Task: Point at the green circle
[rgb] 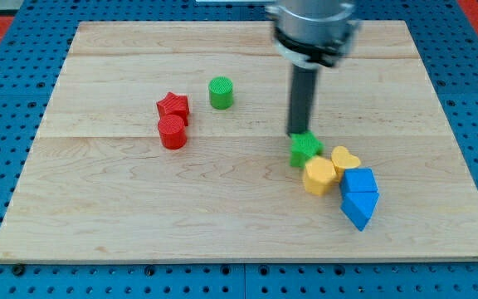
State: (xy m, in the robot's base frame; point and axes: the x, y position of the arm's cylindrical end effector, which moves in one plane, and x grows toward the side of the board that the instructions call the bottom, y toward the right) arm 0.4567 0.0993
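My tip (298,133) touching the green star (304,149)

No fingers here, only a bare rod holding nothing; the green circle (221,92) stands well apart toward the view's left on the counter (98,208).

The arm enters at the view's top as a broad, round housing in grey metal, blurred and cut off by the frame edge, so little of its upper part can be made out. A darker band rings its lower rim, with a paler edge just beneath it. From the middle of this collar a straight, dark rod drops down (near black, smooth, with a faint sheen along one side), uniform in width down to my tip (298,133).
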